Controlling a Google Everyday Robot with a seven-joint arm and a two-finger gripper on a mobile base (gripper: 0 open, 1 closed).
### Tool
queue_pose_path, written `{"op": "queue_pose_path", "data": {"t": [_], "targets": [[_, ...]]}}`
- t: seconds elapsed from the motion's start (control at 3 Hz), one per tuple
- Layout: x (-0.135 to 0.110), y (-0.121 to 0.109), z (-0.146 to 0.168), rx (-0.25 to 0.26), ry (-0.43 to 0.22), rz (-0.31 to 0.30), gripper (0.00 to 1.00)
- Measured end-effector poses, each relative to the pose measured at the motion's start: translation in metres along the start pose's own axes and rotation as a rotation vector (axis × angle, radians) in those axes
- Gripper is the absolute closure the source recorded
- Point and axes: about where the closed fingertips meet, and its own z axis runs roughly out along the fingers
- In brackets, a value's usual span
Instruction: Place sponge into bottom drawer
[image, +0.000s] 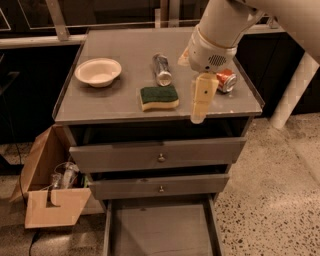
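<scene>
The sponge (159, 97), dark green on top with a pale yellow foam layer, lies flat near the front middle of the grey cabinet top (100, 105). My gripper (200, 112) hangs from the white arm just to the right of the sponge, over the front edge of the top, pointing down and not touching the sponge. The bottom drawer (162, 232) stands pulled out below, showing a flat grey floor with nothing in it.
A white bowl (98, 71) sits at the left of the top. A silver can (161, 69) lies behind the sponge and a red can (226, 80) lies at the right. Two upper drawers (160, 156) are nearly shut. A cardboard box (50, 190) stands left of the cabinet.
</scene>
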Motion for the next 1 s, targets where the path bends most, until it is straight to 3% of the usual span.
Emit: {"op": "queue_pose_path", "data": {"t": [0.33,1.0], "targets": [[-0.0224,-0.0354,0.0168,0.004,-0.05,-0.057,0.0],[-0.0254,-0.0393,0.0217,-0.005,-0.055,-0.069,0.0]]}}
